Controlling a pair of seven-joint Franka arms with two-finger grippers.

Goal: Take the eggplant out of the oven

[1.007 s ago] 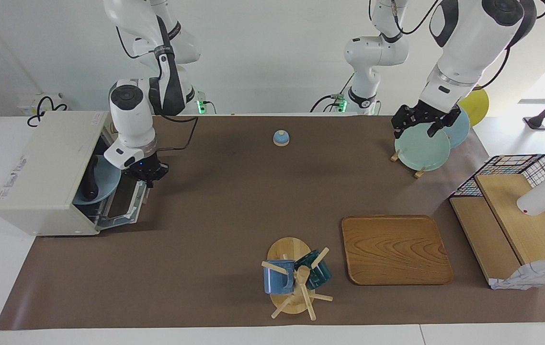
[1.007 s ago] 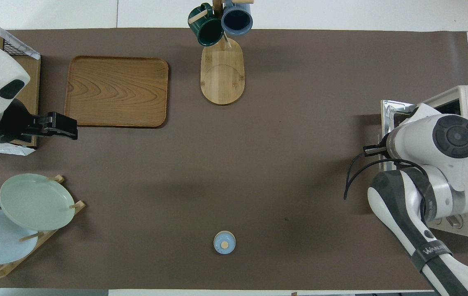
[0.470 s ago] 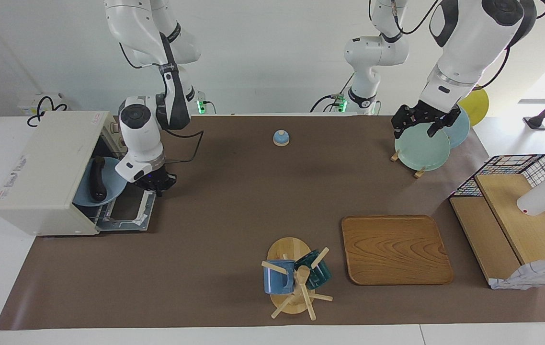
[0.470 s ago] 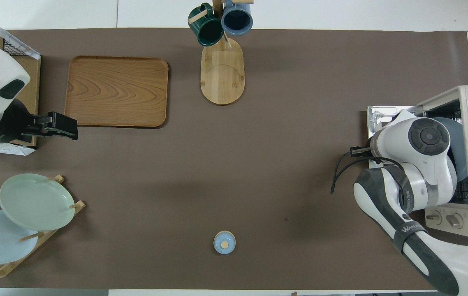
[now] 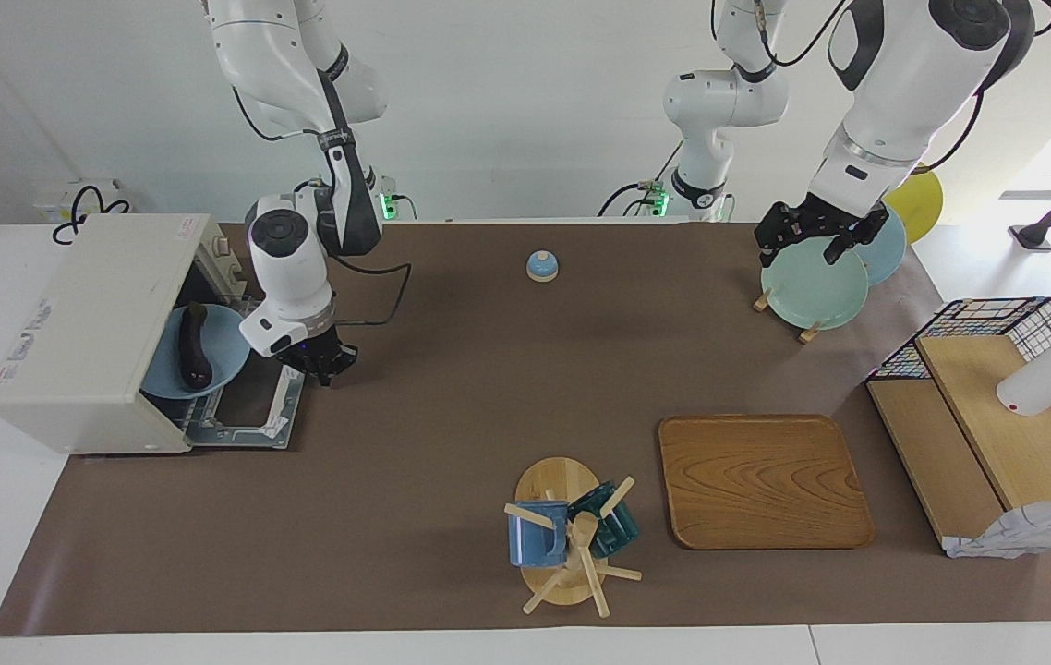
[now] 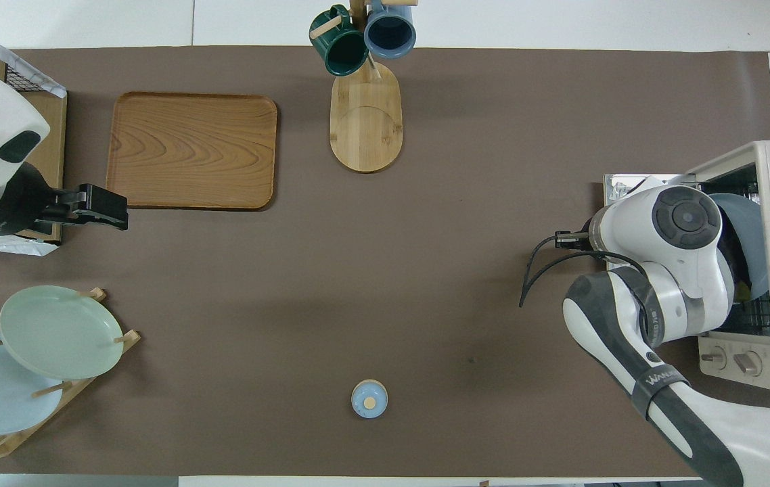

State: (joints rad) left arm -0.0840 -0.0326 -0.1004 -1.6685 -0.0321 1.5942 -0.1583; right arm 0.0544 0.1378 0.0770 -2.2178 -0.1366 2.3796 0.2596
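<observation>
Facing view: eggplant (image 5: 193,345) on the blue plate (image 5: 214,371) inside the open oven (image 5: 91,325), my right gripper (image 5: 322,362) at the dropped door's edge, its opening indiscernible, so reaching in I risk clipping that door; overhead view: left gripper (image 6: 102,207) waiting, fully open, right arm's sleeve reading "WANJI".
</observation>
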